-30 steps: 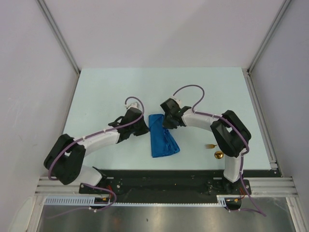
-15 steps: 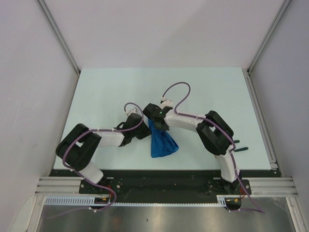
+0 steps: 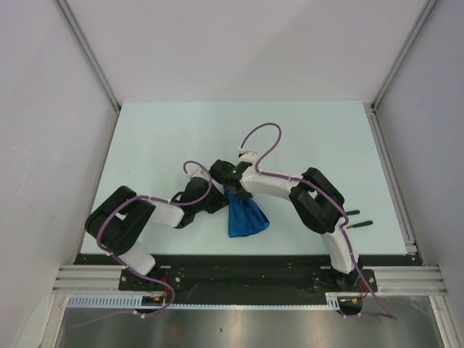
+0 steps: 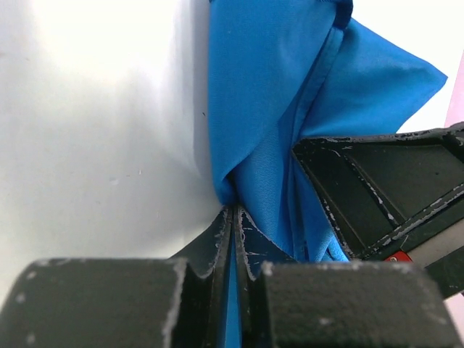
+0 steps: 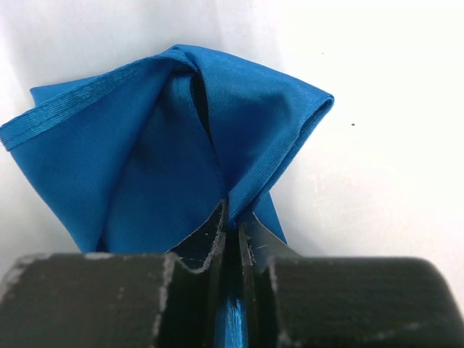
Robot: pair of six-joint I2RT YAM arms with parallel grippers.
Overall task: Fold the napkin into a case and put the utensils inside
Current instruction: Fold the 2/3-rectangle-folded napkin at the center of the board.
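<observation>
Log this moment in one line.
stage: folding napkin | left gripper: shut on napkin | right gripper: shut on napkin | utensils: outside, on table

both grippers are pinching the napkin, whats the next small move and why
Probably bring the pinched right side over toward the left side and lay it flat. The left gripper and right gripper are both shut on the napkin, which is bunched, not yet folded over.

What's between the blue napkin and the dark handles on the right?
The right arm's black elbow stands between the napkin and the utensils' handles, in the top view.
</observation>
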